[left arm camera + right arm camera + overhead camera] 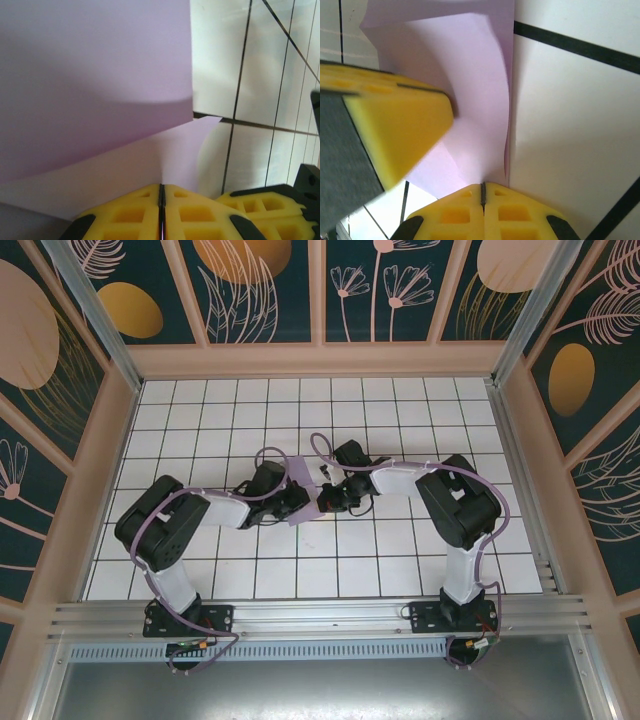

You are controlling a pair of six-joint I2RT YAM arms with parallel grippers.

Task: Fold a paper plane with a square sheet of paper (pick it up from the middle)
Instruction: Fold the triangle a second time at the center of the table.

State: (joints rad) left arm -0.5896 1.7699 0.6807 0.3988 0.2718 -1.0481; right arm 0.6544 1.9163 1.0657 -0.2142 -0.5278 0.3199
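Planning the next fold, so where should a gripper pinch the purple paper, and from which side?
Probably the free edge of the purple paper, coming edge-on from the side. The sheet is thin and raised off the tiles, so a pinch reaches both faces, as the right gripper does.

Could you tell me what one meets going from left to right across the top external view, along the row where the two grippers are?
left arm's elbow → left gripper → lilac sheet of paper → right gripper → right arm's elbow
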